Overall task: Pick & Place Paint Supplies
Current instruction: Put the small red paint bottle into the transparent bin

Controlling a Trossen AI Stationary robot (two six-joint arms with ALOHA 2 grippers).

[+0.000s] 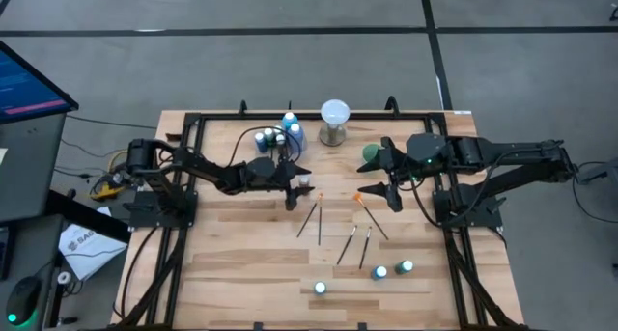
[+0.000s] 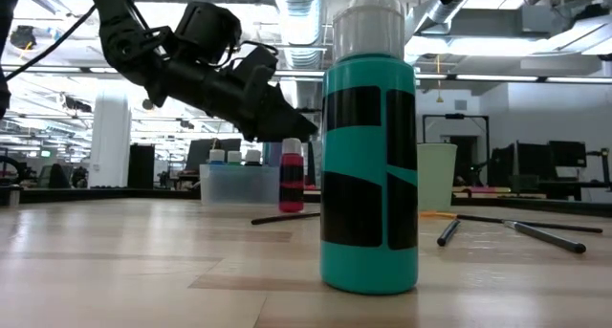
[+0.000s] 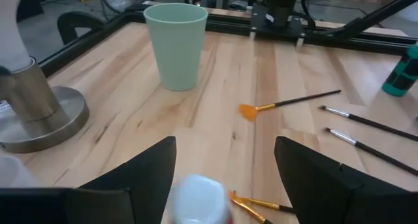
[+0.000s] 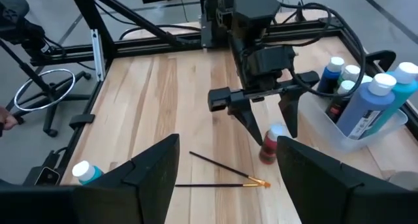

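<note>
With the left gripper (image 4: 266, 123) spread wide around the upright red bottle (image 4: 270, 145), close centred or you may topple it.

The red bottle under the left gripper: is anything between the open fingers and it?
Nothing visible. The left gripper hangs open just above the red bottle, its fingers to either side of the white cap. A brush lies on the table beside the bottle, not between. The clear bin stands off to one side.
</note>
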